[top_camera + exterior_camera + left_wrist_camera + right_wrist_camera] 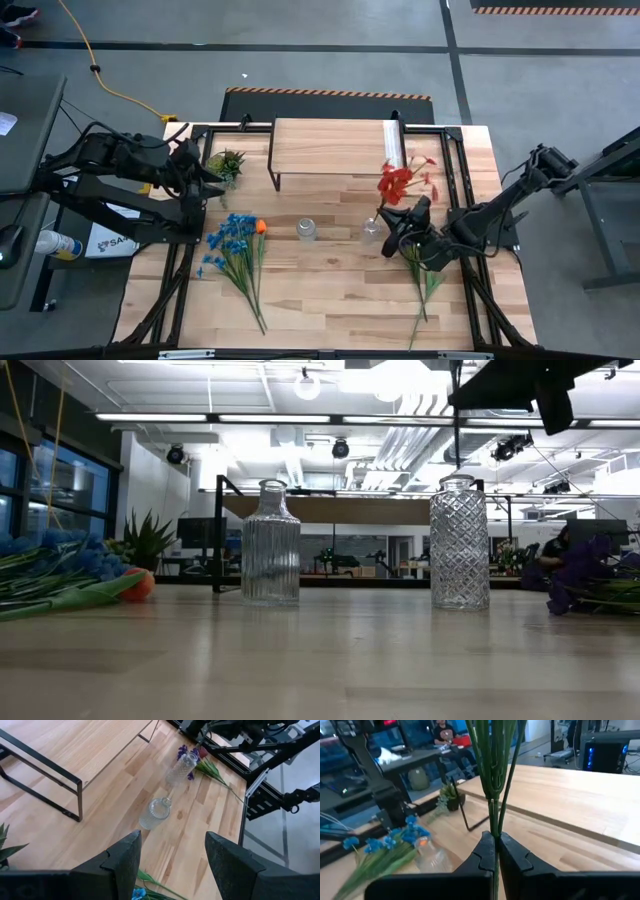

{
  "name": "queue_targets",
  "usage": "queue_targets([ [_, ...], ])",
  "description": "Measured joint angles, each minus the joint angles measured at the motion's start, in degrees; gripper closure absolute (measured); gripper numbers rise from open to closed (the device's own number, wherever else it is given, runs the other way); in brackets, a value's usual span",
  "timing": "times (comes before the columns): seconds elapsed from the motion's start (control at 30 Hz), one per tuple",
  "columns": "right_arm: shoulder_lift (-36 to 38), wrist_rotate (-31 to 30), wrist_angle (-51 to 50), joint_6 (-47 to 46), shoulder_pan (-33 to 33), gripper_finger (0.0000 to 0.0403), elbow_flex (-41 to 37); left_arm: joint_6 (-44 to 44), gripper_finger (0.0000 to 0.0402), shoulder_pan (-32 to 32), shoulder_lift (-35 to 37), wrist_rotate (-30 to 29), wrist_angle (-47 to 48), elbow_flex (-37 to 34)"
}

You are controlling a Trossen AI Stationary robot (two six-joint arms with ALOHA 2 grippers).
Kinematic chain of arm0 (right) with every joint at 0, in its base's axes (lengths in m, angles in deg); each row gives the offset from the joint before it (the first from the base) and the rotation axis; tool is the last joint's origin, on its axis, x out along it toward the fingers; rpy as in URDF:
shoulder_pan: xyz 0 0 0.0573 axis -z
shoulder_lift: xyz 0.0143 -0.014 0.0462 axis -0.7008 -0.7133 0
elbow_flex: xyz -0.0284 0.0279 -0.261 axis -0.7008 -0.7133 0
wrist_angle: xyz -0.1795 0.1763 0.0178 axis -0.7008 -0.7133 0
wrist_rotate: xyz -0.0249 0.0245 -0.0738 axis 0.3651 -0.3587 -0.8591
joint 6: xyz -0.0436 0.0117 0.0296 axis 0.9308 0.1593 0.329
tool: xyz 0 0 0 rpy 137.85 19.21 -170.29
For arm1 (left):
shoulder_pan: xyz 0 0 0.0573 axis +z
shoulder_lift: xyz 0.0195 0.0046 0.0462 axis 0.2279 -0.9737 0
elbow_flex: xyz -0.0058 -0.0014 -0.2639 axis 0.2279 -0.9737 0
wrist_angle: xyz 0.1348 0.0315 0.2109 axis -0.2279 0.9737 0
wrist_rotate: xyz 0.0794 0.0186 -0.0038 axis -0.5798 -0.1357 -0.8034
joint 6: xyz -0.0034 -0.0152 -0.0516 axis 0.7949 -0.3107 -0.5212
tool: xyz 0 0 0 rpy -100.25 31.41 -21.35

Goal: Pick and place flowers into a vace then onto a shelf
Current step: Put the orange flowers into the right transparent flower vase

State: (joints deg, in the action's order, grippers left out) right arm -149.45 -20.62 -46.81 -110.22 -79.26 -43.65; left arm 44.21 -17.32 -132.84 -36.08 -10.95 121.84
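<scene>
High view, contents by size. Table [330, 290]: plank top, no readable writing; a box [105, 240] beside it shows only cut-off letters. Shelf [330, 148]: at the far edge. Left gripper [205, 180]: fingers apart, holding nothing, near a potted plant [227, 163]. Right gripper [395, 232]: clamped on the stems of the red bunch [400, 180], blooms lifted beside a patterned vase [372, 230]. Blue bunch [235, 250]: lying flat, one orange bloom [261, 226], well apart from both grippers. Plain vase [306, 229]: mid-table. Purple blooms [585, 575]: partly cut off in the low view.
</scene>
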Motion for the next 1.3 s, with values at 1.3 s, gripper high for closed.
queue_targets([
  [1.3, -4.9, 4.6, -4.6, -9.2, 0.3, 0.0403, 0.0, 0.2, 0.0149, 0.0, 0.0, 0.1, 0.1, 0.0],
])
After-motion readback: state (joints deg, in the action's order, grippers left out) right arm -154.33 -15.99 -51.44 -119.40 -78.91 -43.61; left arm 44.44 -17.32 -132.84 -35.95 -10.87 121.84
